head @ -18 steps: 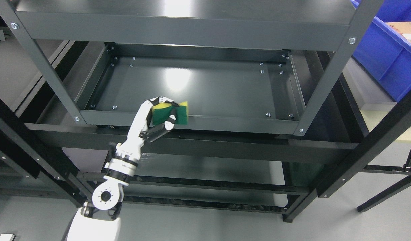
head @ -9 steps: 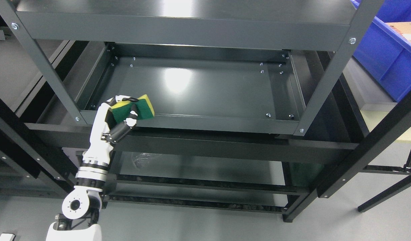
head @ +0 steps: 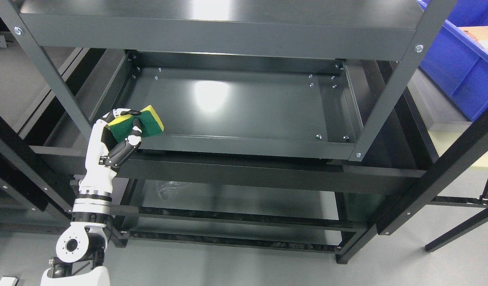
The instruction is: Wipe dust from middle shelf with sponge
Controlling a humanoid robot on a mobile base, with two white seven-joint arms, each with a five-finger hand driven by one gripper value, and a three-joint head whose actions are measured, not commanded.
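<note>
The left hand (head: 118, 133) pinches the sponge (head: 142, 124), green side up, long side pointing right over the middle shelf (head: 244, 107).

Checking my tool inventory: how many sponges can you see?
1: the green-and-yellow sponge, gripped in the left hand at the middle shelf's front-left corner.

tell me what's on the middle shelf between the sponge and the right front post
Nothing. In the head view the middle shelf is bare dark metal from the sponge, held in the left hand, across to the right front post; only screws and glare show.
</note>
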